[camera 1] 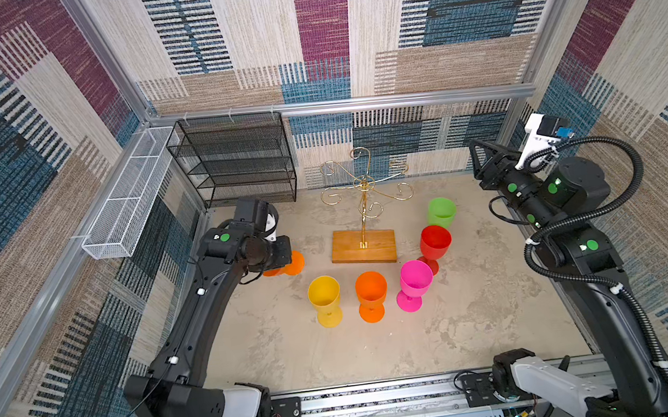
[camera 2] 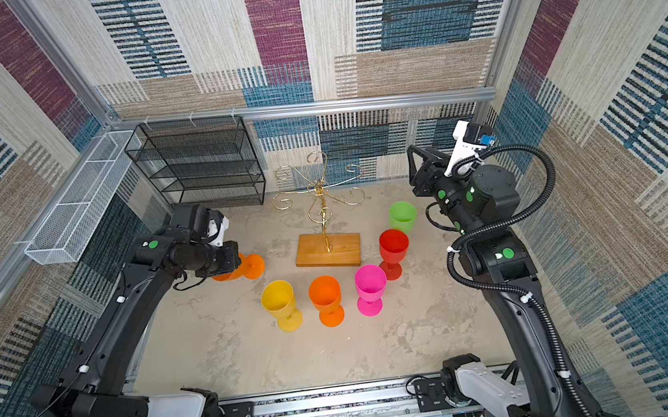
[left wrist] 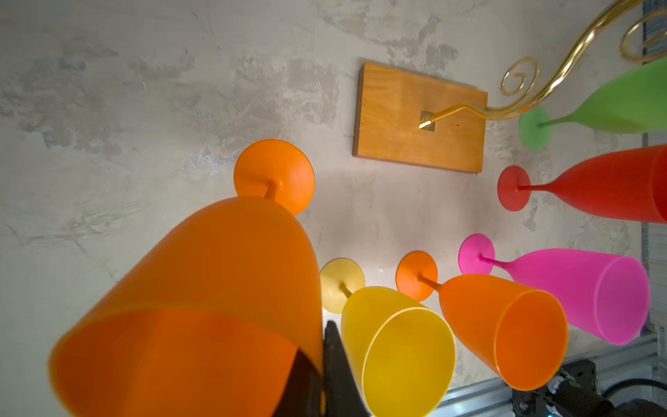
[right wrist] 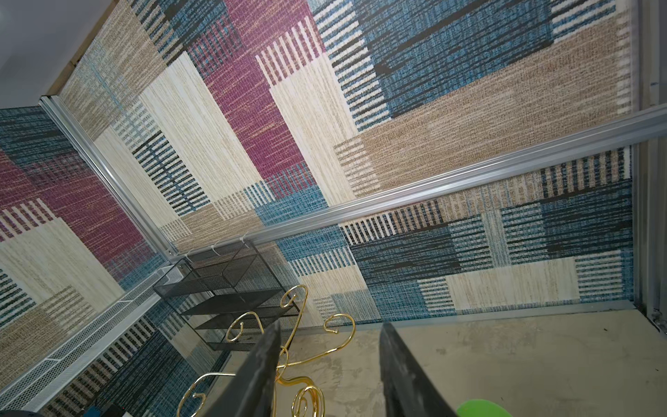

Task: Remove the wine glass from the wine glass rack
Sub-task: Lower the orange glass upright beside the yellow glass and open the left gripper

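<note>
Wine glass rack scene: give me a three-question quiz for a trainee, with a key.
1. True or false: a glass hangs on the rack.
2. Which one does the left hand grip at the rim? A yellow glass, B orange glass, C pink glass.
3. Count: how many glasses stand on the table with no hand touching them?
Key: 1 false; 2 B; 3 five.
</note>
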`<state>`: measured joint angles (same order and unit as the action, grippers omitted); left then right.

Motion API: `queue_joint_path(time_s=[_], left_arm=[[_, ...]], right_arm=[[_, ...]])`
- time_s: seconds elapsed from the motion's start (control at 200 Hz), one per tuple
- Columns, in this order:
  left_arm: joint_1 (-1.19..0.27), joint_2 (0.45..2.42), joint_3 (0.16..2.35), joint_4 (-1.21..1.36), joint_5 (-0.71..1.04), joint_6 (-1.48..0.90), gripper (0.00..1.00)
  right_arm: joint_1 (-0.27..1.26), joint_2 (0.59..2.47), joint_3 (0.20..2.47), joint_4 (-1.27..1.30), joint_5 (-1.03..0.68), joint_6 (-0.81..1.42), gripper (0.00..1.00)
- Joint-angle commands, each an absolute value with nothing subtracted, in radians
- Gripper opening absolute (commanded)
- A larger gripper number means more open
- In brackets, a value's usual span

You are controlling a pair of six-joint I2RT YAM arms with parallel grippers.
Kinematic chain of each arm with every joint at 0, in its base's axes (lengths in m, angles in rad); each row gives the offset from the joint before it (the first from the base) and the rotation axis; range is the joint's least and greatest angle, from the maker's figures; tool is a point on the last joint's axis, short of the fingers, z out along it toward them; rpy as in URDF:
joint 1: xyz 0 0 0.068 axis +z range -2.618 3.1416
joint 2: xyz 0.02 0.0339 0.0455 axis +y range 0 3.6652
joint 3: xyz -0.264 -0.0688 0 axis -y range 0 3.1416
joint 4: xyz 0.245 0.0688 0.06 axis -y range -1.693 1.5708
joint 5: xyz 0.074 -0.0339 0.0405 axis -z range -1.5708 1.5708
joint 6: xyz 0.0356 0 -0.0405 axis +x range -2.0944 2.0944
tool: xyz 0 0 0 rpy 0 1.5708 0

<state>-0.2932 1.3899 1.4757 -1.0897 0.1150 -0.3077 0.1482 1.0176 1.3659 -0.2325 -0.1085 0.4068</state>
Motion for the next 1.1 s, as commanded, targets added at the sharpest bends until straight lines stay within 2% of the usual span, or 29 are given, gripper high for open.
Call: queue_joint_path(time_s=[0.0,0.396,0.876,0.992,1.097], left_arm=[[-0.325,1.434,1.466,-1.069,0.146,-0.287,0.00],[-0.389,1.627,1.519,-1.036,0.126,-0.282,0.00],[-0.408,1.678,1.541,-1.038,0.113,-0.275,0.00],[-0.408,1.677,1.542,-1.037,0.121,-0.270,0.14],[-0.408,1.674,1.549,-1.037,0.121,-0.271,0.20]], right_arm=[[0.149,1.008,1.359,-0.212,-0.119,0.405,0.46],[0.148,0.994,1.360,-0.227,-0.097,0.396,0.46],[0.147,1.015,1.361,-0.230,-0.117,0.394,0.46],[0.146,1.020,1.361,-0.229,-0.119,0.393,0.47],[0.147,1.023,1.361,-0.226,-0.122,0.394,0.46]])
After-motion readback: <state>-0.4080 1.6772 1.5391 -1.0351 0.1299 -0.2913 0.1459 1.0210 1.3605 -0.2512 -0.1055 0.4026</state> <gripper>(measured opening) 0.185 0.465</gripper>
